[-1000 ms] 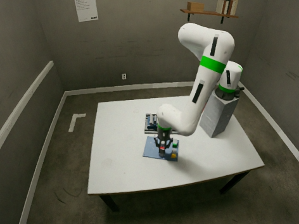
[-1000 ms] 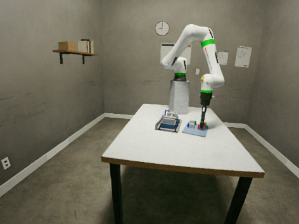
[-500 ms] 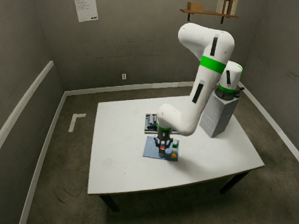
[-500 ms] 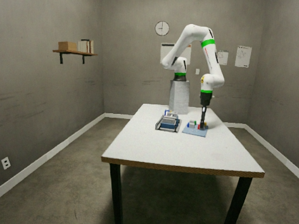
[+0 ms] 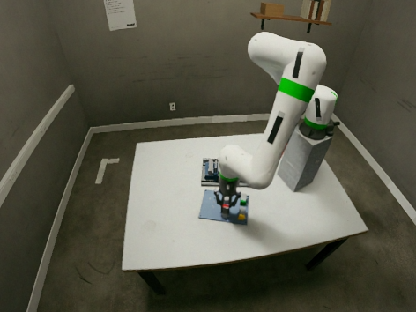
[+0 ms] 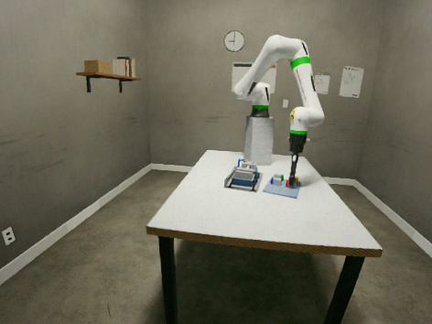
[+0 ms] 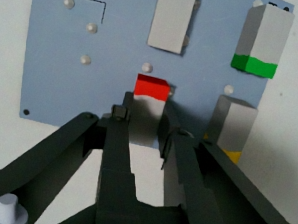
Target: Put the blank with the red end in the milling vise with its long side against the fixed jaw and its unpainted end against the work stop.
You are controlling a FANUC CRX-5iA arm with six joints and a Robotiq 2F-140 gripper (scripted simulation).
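Top view: black jointed end effector [image 5: 226, 211] [image 6: 292, 182] [image 7: 145, 109] above a flat blue plate [image 5: 211, 211] [image 6: 280, 189] [image 7: 55, 90] on the smooth white bench [image 5: 172, 238] [image 6: 256, 220]. Exterior view: ribbed blue-grey vise [image 5: 211, 170] [image 6: 244, 176] stands beside the plate. Wrist view: fingers partly closed, gripping the sides of the grey rectangular red-ended blank [image 5: 226, 208] [image 6: 287, 183] [image 7: 150, 105], located at the plate's edge between round pins and a yellow-ended block [image 5: 241, 215] [image 7: 233, 125].
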